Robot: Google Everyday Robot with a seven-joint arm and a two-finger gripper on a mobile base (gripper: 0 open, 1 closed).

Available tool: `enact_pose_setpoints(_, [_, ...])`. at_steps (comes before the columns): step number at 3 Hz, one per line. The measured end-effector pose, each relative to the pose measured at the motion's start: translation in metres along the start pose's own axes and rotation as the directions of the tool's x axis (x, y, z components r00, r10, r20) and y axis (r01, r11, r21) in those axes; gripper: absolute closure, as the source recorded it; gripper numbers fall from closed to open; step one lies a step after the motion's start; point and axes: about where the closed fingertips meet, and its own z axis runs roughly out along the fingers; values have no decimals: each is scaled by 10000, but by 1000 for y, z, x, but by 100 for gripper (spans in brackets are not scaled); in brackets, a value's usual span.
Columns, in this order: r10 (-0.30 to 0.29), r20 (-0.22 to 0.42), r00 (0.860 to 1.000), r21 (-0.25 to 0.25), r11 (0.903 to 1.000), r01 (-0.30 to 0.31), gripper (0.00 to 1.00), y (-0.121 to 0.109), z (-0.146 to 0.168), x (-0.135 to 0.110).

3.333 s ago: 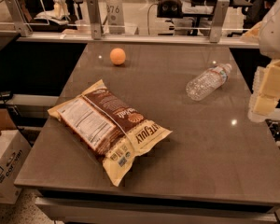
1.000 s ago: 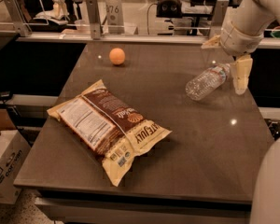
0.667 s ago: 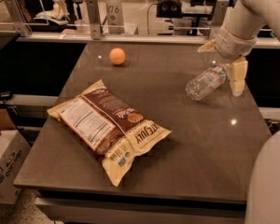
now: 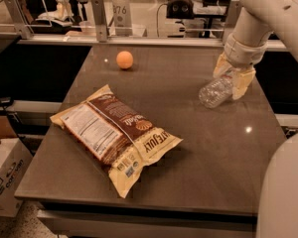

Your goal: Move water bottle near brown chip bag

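The water bottle (image 4: pixel 214 91) lies on its side at the table's far right, with its cap end hidden between my fingers. My gripper (image 4: pixel 233 75) is low over that end, open, with one cream finger (image 4: pixel 220 65) on the bottle's far side and the other on its near side. The brown chip bag (image 4: pixel 115 133) lies flat at the front left of the table, label panel up, well apart from the bottle.
An orange ball (image 4: pixel 124 59) sits at the back left of the dark table (image 4: pixel 203 162). A rail with metal posts (image 4: pixel 99 15) runs behind the table. A cardboard box (image 4: pixel 4 180) stands on the floor at the left. My arm (image 4: pixel 283 192) fills the right edge.
My gripper has moved left and down from beside the bottle until its fingers straddle the bottle's cap end. The bottle, bag and ball have stayed in place.
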Motion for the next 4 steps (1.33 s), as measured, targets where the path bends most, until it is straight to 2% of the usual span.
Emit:
enact_pose_setpoints(1, [-178, -74, 9998, -29, 9998, 178, 64, 1, -5, -5])
enact_pose_setpoints(2, [-503, 69, 9987, 181, 9986, 501, 87, 3, -18, -20])
enact_pose_setpoints(3, [-1003, 408, 9941, 493, 9939, 983, 100, 8, -34, -50])
enact_pose_setpoints(4, [-1405, 734, 9874, 643, 9886, 1359, 100, 17, -37, -85])
